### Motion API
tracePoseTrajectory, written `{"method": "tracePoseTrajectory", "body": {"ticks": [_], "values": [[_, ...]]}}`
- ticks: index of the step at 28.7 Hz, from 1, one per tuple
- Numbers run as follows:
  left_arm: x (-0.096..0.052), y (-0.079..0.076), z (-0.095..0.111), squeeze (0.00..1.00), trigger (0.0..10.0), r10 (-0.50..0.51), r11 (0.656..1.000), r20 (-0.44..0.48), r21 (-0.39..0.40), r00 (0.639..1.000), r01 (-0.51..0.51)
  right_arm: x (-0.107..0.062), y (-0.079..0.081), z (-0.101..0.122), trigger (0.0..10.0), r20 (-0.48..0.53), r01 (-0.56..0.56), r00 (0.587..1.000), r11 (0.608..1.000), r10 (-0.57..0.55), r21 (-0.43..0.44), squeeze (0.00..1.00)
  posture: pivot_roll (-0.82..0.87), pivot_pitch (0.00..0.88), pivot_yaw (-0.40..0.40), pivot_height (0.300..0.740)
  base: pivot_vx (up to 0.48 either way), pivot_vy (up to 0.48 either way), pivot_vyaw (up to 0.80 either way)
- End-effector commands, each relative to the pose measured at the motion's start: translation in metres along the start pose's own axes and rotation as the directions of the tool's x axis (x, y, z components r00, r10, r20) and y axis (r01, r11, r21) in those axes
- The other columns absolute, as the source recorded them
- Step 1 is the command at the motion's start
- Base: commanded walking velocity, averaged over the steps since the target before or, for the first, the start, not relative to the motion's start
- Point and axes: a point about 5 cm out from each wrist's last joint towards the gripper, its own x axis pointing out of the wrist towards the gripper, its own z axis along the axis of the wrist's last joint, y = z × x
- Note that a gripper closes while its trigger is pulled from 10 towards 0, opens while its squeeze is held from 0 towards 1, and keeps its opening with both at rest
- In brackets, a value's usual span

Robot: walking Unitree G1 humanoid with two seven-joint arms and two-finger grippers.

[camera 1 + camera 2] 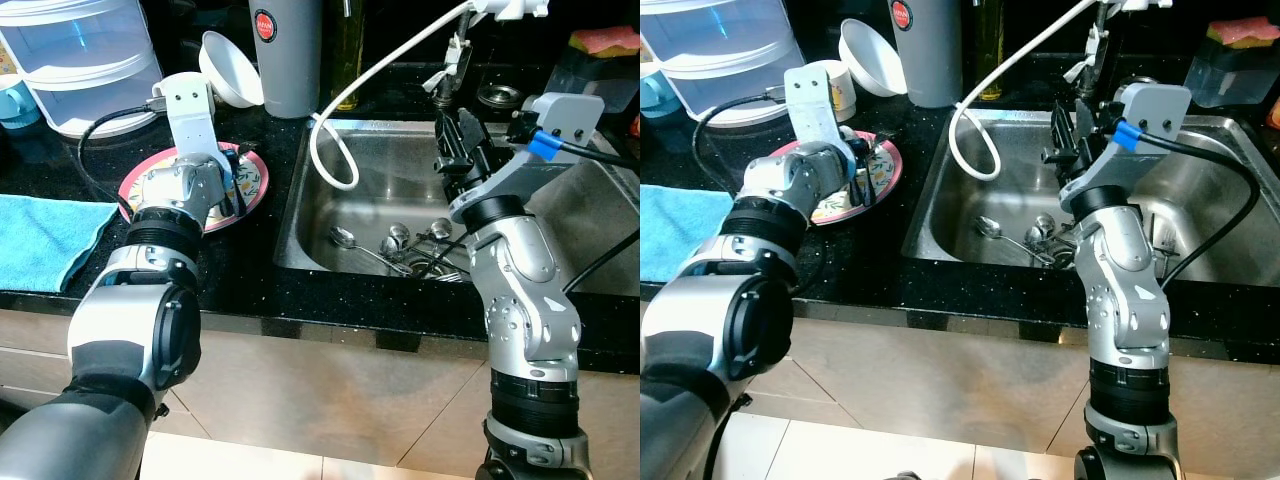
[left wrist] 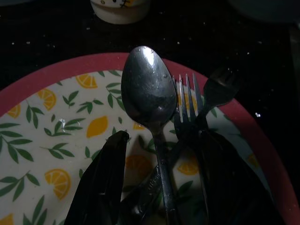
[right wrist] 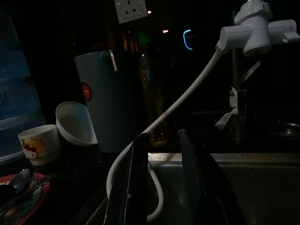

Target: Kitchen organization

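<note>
The left gripper (image 2: pixel 159 187) is hovering low over the plate (image 2: pixel 42 126), its two black fingers (image 2: pixel 101 183) spread narrowly to either side of a spoon (image 2: pixel 147 93) whose handle is running back between them; whether the pads are actually touching the handle cannot be told, so the jaws read as parted around it, not clamped. Just beside the spoon, toward one finger, a fork (image 2: pixel 187 105) is lying with its tines against the bowl of the spoon, and a second dark utensil (image 2: pixel 220 86) is crossing behind the fork. The cutlery is judged to be light, stiff, polished metal, probably wet and therefore slippery; the flat of the handle offers the best hold, close behind the bowl, and a pinch there risks dragging the fork along. The plate is judged to be fragile and likely to slide on the dark counter (image 1: pixel 250 270). Beyond the plate, a small cup (image 2: pixel 119 9) is standing on the counter. The right gripper (image 1: pixel 452 135) is hanging above the sink (image 1: pixel 320 190), its fingers a narrow gap apart and holding nothing; below and to the left of it, more spoons (image 1: pixel 400 245) are lying on the sink floor, and farther ahead a white hose (image 3: pixel 187 93) is curving down from the faucet (image 3: pixel 255 35).
</note>
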Motion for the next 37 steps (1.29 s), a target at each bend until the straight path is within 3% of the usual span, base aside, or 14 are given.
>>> {"method": "tracePoseTrajectory", "body": {"ticks": [1,15,16,17,18,19,20,21,30,35,36,37], "values": [[0.001,0.005,-0.001,0.00,9.8,0.023,1.000,-0.016,0.005,1.000,-0.022,-0.002,0.002,0.000,10.0,-0.002,-0.003,1.000,1.000,0.003,0.006,0.00,0.04,0.073,0.077,0.740,0.000,0.000,0.00],[0.004,0.009,-0.017,0.00,8.4,0.039,0.999,-0.091,-0.021,0.995,-0.041,-0.003,0.000,0.000,10.0,-0.003,0.005,1.000,1.000,-0.005,0.005,0.00,0.04,0.089,0.080,0.740,0.000,0.000,0.00],[0.004,0.010,-0.018,0.00,7.7,0.041,0.999,-0.096,-0.024,0.994,-0.044,-0.003,0.000,0.000,10.0,-0.003,0.006,1.000,1.000,-0.006,0.005,0.00,0.04,0.089,0.080,0.740,0.000,0.000,0.00],[0.005,0.010,-0.019,0.00,4.5,0.043,0.999,-0.101,-0.027,0.994,-0.046,-0.003,0.000,0.000,10.0,-0.003,0.006,1.000,1.000,-0.006,0.005,0.00,0.04,0.091,0.078,0.740,0.000,0.000,0.00],[0.005,0.010,-0.019,0.00,4.5,0.043,0.999,-0.101,-0.027,0.994,-0.046,-0.003,0.000,0.000,10.0,-0.003,0.006,1.000,1.000,-0.006,0.005,0.00,0.04,0.091,0.078,0.740,0.000,0.000,0.00],[0.005,0.011,-0.019,0.00,2.8,0.045,0.999,-0.103,-0.026,0.994,-0.048,-0.003,0.000,0.000,10.0,-0.003,0.006,1.000,1.000,-0.006,0.006,0.00,0.04,0.091,0.078,0.740,0.000,0.000,0.00],[0.005,0.011,-0.019,0.00,2.8,0.046,0.998,-0.105,-0.026,0.993,-0.048,-0.003,0.000,0.000,10.0,-0.003,0.006,1.000,1.000,-0.006,0.006,0.00,0.04,0.091,0.078,0.740,0.000,0.000,0.00],[0.005,0.012,-0.020,0.00,0.0,0.048,0.999,-0.105,-0.019,0.993,-0.051,-0.003,0.000,0.000,10.0,-0.004,0.006,1.000,1.000,-0.006,0.006,0.00,0.04,0.093,0.078,0.740,0.000,0.000,0.00],[0.005,0.015,-0.016,0.00,0.0,0.075,0.997,-0.075,0.007,0.994,-0.075,-0.002,-0.001,0.000,10.0,-0.003,0.008,1.000,1.000,-0.008,0.006,0.00,0.04,0.094,0.078,0.740,0.000,0.000,0.00],[0.002,0.008,0.007,0.00,0.0,0.048,0.998,0.078,0.045,0.996,-0.052,-0.002,-0.001,0.000,10.0,-0.003,0.009,1.000,1.000,-0.009,0.006,0.00,0.04,0.095,0.077,0.740,0.000,0.000,0.00],[-0.002,0.002,0.019,0.00,9.8,0.017,0.999,0.156,0.042,0.988,-0.024,-0.002,-0.001,0.000,10.0,-0.003,0.009,1.000,1.000,-0.009,0.006,0.00,0.04,0.095,0.077,0.740,0.000,0.000,0.00],[-0.004,-0.001,0.027,0.00,9.8,-0.004,0.999,0.207,0.041,0.978,-0.004,-0.002,-0.001,0.000,10.0,-0.002,0.009,1.000,1.000,-0.009,0.006,0.00,0.04,0.095,0.077,0.740,0.000,0.000,0.00]]}}
